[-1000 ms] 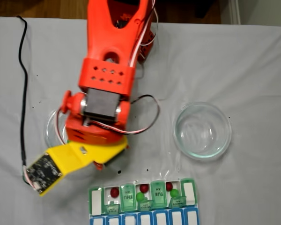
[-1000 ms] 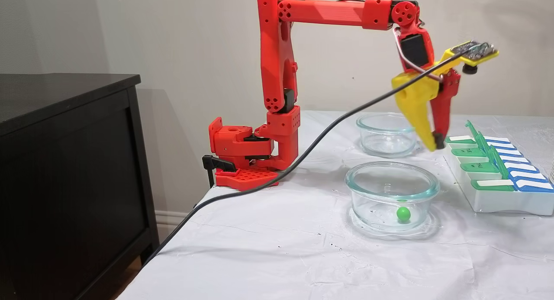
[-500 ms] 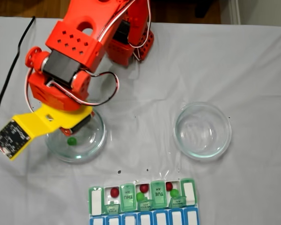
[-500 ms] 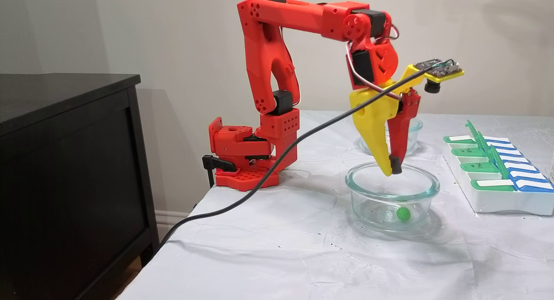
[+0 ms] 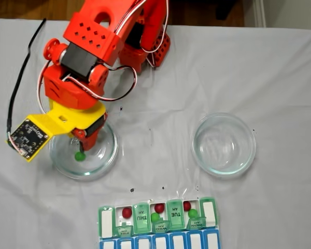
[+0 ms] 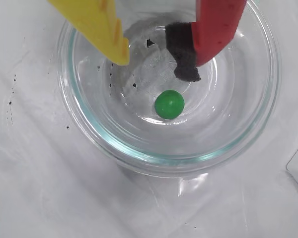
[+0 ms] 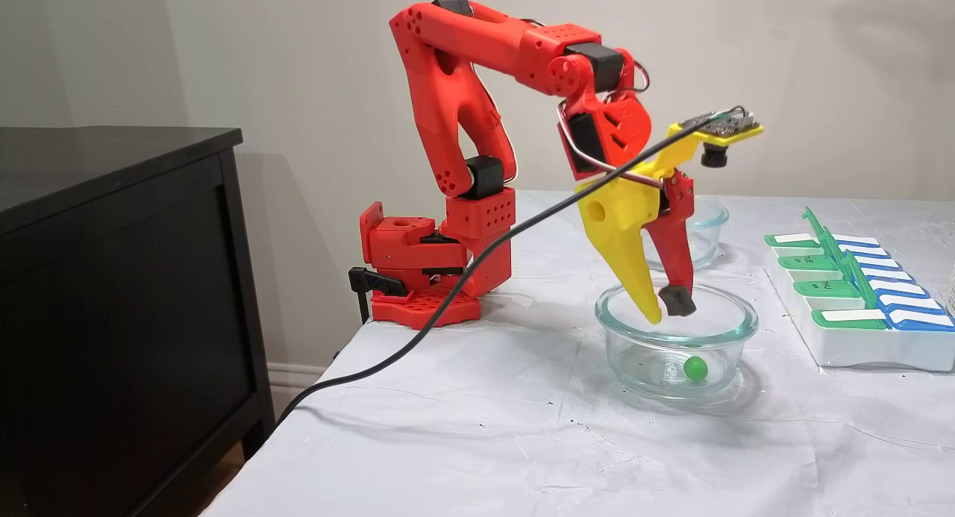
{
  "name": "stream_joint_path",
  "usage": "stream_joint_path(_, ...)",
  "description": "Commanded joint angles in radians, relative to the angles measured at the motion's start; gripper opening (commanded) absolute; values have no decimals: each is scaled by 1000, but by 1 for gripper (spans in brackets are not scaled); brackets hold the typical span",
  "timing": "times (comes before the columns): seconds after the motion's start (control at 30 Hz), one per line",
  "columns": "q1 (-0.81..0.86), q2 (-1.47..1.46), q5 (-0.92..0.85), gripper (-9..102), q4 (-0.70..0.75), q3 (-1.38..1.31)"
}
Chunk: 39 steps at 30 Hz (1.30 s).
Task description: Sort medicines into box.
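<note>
The gripper (image 7: pixel 666 308) hangs just inside the rim of a glass bowl (image 7: pixel 735 330), fingers spread and holding nothing. In the wrist view the yellow finger (image 6: pixel 102 29) sits to the left and the red finger (image 6: pixel 213 29), with its dark foam pad (image 6: pixel 183 54), to the right. The gap between them lies a little above the one green pill (image 6: pixel 169 104), which rests on the bottom of the bowl (image 6: pixel 89 124), apart from both tips.

In a fixed view from above, the pill box (image 5: pixel 210 212) lies near the table's lower edge, well apart from that bowl (image 5: pixel 111 150). Three of its open compartments hold red pills (image 5: pixel 126 212), and two of those also hold a green one (image 5: pixel 155 217). A second glass bowl (image 5: pixel 224 144) stands to the right.

That green pill (image 7: pixel 695 367) looks light, hard and glossy, so I'd expect it to roll or squirt out at the slightest uneven touch, especially on smooth glass. The safest hold is probably straight across its middle, tips low to the bowl floor, foam pad on one side. It should need only a gentle squeeze.
</note>
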Motion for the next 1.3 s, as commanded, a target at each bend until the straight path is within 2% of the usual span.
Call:
stream_joint_path(0.0, -11, 46, 0, 19, -43, -12)
stream_joint_path(0.57, -46, -170, 51, 20, -109, -87)
stream_joint_path(1.27, -46, -270, 84, 17, -160, -149)
